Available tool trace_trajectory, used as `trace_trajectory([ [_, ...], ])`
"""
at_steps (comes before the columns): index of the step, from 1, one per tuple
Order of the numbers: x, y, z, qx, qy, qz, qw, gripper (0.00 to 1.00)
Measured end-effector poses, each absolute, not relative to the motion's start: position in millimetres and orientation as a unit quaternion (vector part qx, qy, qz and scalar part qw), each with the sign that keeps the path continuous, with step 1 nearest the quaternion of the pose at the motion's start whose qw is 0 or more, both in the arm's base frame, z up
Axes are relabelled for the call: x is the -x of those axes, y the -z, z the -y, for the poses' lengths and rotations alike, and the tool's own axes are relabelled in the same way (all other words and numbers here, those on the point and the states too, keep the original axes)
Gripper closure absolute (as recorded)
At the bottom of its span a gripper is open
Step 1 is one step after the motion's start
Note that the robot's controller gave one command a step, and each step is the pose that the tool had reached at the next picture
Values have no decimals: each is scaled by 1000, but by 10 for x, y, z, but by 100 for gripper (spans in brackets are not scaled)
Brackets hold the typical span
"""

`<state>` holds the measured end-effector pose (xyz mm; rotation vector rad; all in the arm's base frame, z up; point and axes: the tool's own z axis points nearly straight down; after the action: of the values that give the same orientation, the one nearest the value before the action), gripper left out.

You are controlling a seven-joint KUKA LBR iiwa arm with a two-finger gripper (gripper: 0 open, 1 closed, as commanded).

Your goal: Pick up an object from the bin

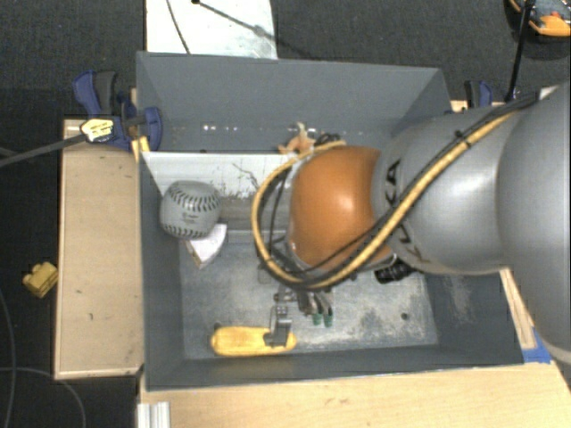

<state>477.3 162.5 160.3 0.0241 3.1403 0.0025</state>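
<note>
My gripper [301, 315] hangs below the arm's orange cover, low over the front middle of the bin floor. Its two fingers stand apart, open, with nothing between them. The left fingertip [284, 321] is just above the grey right end of a flat yellow oblong thing [245, 341] that lies along the bin's front wall. Whether the fingertip touches it I cannot tell. A small white scrap [207, 244] lies on the floor to the left of the gripper.
A grey baseball [189, 209] rests at the left back, beside the white scrap. A small tan thing [300, 138] peeps out at the back wall, above the cover. The arm hides part of the bin's right half.
</note>
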Motion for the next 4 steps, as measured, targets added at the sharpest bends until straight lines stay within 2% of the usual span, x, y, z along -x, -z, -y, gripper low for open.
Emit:
trace_trajectory([
  [1,-4797,-1432,-1552,47,-1,-999,3,0],
  [2,-4790,-957,-1441,175,0,-985,2,0],
  [3,-4819,-823,-1426,183,0,-983,2,0],
  [4,-4820,-903,-1543,238,0,-971,2,0],
])
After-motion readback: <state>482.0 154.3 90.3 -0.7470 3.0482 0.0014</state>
